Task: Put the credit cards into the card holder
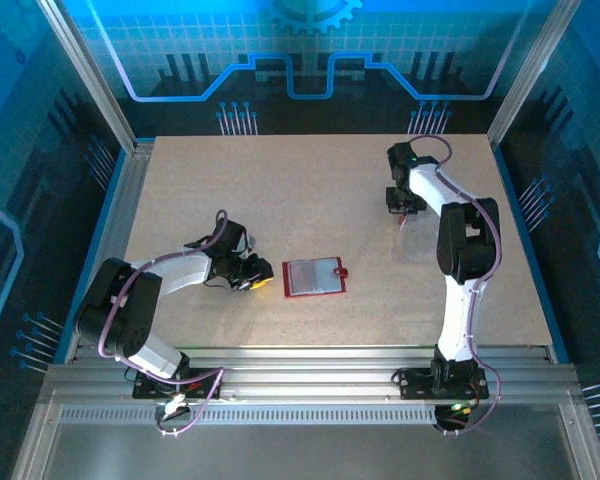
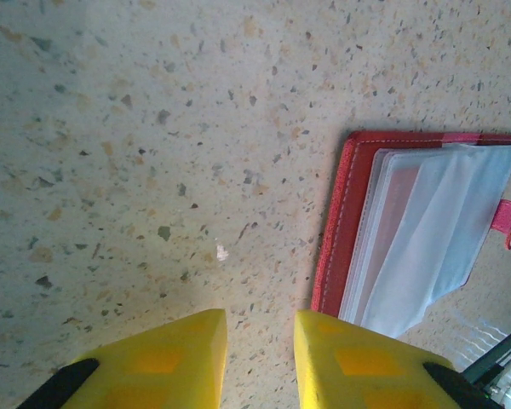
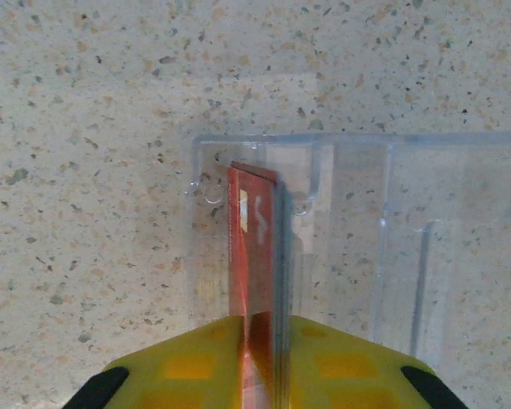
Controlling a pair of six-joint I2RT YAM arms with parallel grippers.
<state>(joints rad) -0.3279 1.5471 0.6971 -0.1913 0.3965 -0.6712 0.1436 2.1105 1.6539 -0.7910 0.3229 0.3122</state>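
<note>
While the card holder (image 1: 315, 277) lies open mid-frame in the top view, the right gripper (image 3: 260, 332) is clamped on a stack of credit cards, a red one outermost (image 3: 254, 221), bottom middle of its wrist view, over some clear plastic (image 3: 409, 213). The left gripper (image 2: 257, 332) is slightly apart and empty, left of the holder.

I'm looking at a speckled beige worktop (image 1: 280, 200) inside a blue-lit enclosure. On the right wrist feed a clear plastic case (image 3: 443, 230) lies flat on the worktop. I can see the speckle through it, and upright see-through dividers split it into compartments. Ribbed aluminium rails (image 1: 310, 375) run along the worktop's near edge. 2 slanted metal posts (image 1: 85, 70) rise from its far corners, and 1 back panel (image 1: 310, 40) with a gear emblem stands behind its far edge.
</note>
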